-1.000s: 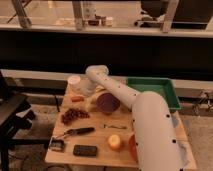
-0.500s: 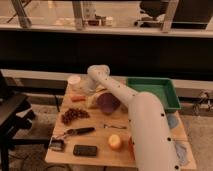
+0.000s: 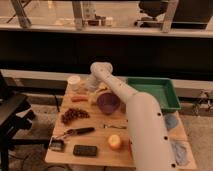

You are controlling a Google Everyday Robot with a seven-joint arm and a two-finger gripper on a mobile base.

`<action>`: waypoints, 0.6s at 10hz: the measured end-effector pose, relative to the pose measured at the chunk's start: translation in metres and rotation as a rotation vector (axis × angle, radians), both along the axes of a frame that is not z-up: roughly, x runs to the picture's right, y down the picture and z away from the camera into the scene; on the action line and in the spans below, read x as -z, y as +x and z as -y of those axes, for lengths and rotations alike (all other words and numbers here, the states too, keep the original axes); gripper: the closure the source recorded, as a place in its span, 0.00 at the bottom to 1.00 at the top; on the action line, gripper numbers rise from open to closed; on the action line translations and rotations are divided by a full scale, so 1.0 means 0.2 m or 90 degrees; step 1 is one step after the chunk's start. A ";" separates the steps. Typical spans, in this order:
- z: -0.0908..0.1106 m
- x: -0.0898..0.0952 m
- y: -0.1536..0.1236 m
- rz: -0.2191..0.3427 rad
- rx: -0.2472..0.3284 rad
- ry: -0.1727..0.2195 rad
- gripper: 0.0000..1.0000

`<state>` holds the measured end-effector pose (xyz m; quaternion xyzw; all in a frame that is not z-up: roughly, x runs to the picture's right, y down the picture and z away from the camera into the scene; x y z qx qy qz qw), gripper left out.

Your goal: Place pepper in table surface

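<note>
Camera view — slim orange-red pepper (image 3: 79,99), gripper (image 3: 93,86) nearby

Just one each: slim orange-red pepper (image 3: 79,98), round purple bowl (image 3: 107,103), green rectangular tray (image 3: 159,93), round yellow-orange fruit (image 3: 115,142), plus one gripper (image 3: 92,84) upper-middle of the frame.

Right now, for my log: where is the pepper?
Camera view: the pepper lies on the table surface, left side, between white cup and purple bowl; the pincer hangs just right of it.

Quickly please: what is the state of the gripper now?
Gripper, low over the light-brown wooden tabletop near the slim orange-red pepper: open or closed cannot be told; the pepper lies apart from it.
</note>
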<state>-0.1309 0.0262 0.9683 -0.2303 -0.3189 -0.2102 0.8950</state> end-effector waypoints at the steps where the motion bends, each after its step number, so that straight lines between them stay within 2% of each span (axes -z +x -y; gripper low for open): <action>1: -0.01 0.00 0.00 0.000 0.007 -0.004 0.26; 6: -0.09 0.02 -0.07 0.006 0.067 -0.021 0.26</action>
